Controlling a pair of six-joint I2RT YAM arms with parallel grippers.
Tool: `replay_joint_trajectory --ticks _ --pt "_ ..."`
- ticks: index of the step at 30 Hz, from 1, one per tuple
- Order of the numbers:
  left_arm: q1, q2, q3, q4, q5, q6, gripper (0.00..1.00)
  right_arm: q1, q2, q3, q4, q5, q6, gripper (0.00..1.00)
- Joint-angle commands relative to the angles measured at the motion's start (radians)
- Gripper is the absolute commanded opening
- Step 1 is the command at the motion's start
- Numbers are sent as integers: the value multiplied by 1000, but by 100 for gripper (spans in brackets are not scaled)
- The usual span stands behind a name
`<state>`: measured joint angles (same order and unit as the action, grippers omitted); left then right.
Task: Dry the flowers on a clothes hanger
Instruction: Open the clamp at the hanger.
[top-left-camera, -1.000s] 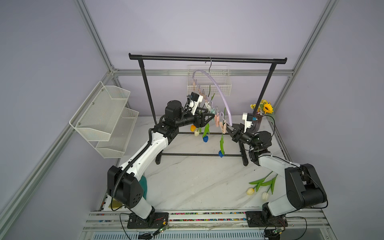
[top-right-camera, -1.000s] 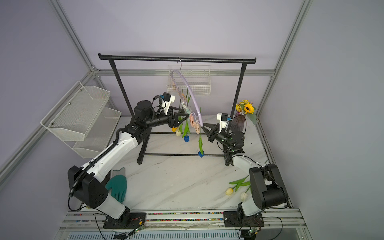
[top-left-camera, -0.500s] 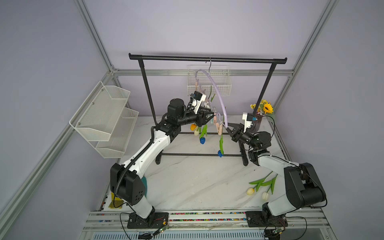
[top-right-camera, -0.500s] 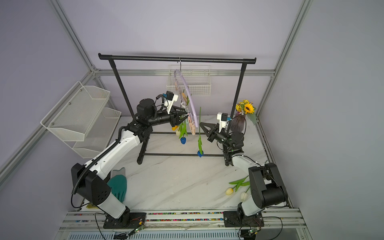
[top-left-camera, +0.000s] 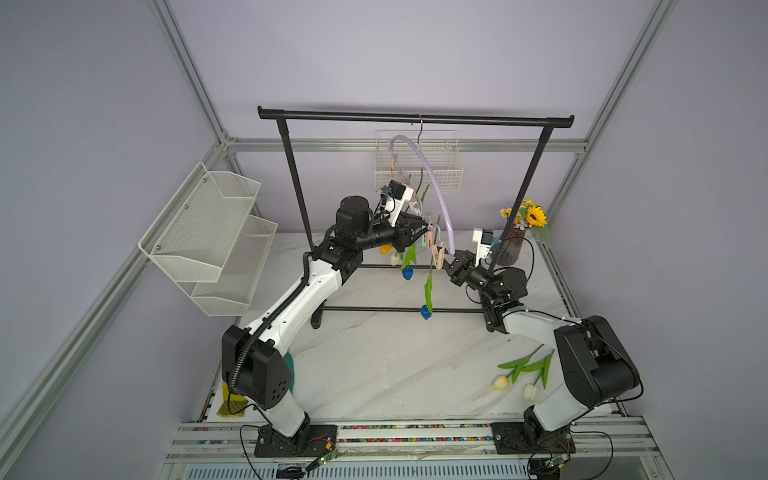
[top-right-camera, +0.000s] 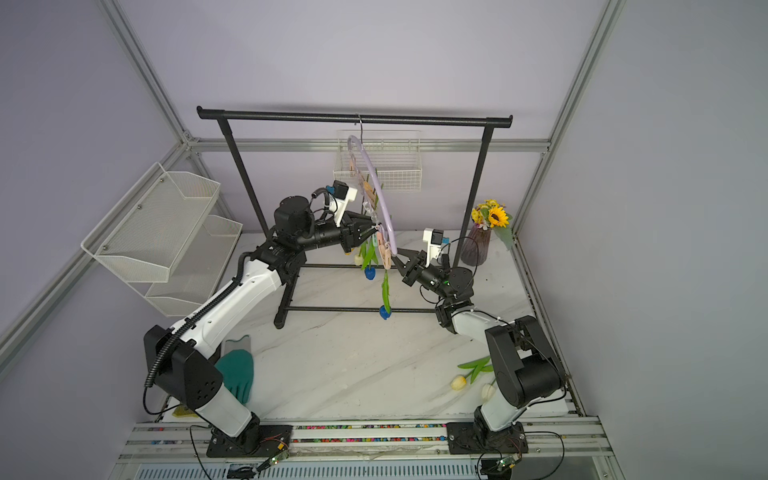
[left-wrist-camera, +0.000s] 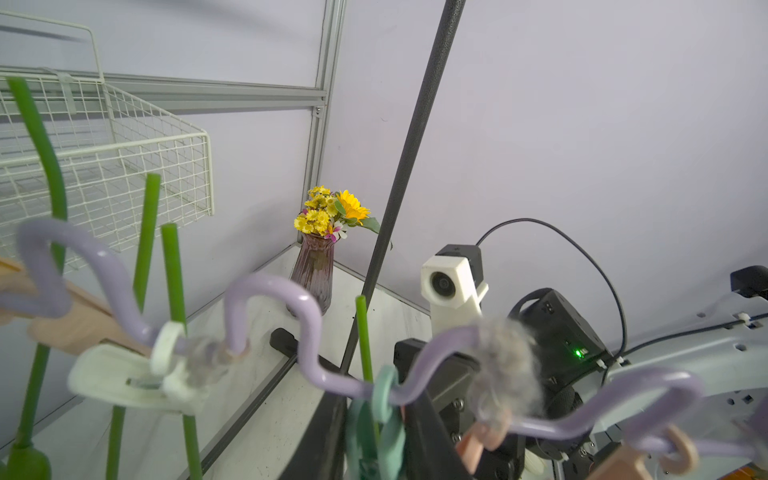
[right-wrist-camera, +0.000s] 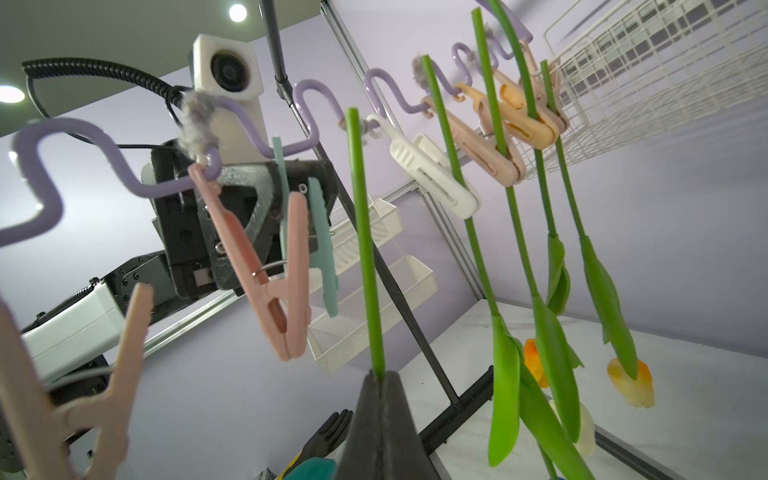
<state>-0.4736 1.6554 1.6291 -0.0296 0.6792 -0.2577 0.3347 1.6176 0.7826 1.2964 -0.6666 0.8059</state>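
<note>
Right fingers, dark and wedge-shaped, are clamped together on the stem of a tulip. From them the stem runs nearly upright, cut end uppermost, and in both top views its blue head hangs below.

Left fingers press from both sides on the handles of the teal pin, which hangs just beside the stem, on the left arm's side of it. We judge that the squeeze is meant to spread the pin's jaws. We cannot tell whether the stem already lies between them. The coming move turns on this: the stem's long axis must pass through the gap before the left fingers let go.

The pin is hard pastel plastic, flat-sided. An empty pink pin beside it shows a wire spring. Both hang from the hanger, a lilac wavy rod with grey fluff tufts, hooked on the black rack.

Further along it, hung tulips point heads down, with smooth slender stems and glossy leaves. Two loose tulips lie on the marbled tabletop near the right arm's base.
</note>
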Motion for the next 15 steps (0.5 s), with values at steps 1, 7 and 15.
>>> replay_joint_trajectory --ticks 1,7,15 --pt "-5 0 33 54 -16 -30 15 38 8 8 64 90 21 0" --pt "-4 -9 -2 125 -79 -74 4 75 18 -23 104 145 38 0" --pt "-5 -4 -22 193 -119 -110 0 80 38 -49 169 185 81 0"
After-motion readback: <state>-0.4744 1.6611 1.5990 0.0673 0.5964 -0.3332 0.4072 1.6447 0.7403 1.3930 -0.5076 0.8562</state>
